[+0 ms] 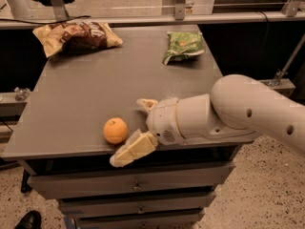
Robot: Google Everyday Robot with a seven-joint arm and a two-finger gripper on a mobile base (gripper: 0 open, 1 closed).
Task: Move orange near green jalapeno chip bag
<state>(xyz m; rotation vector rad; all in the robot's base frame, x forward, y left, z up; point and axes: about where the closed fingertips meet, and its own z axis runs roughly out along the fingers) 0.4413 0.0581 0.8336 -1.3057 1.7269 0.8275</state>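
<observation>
The orange (116, 130) sits on the grey table (95, 80) near its front edge. The green jalapeno chip bag (182, 46) lies at the far right of the table. My gripper (131, 128) is just right of the orange, low over the front edge. It is open: one cream finger (129, 151) reaches past the front of the orange, the other (147, 103) points out behind it. The fingers do not touch the orange. The white arm comes in from the right.
A larger brown-and-tan snack bag (76, 36) lies at the far left of the table. Drawers (138, 187) run below the table's front. A metal rail (157, 18) crosses behind the table. A dark shoe (29, 220) shows on the floor at bottom left.
</observation>
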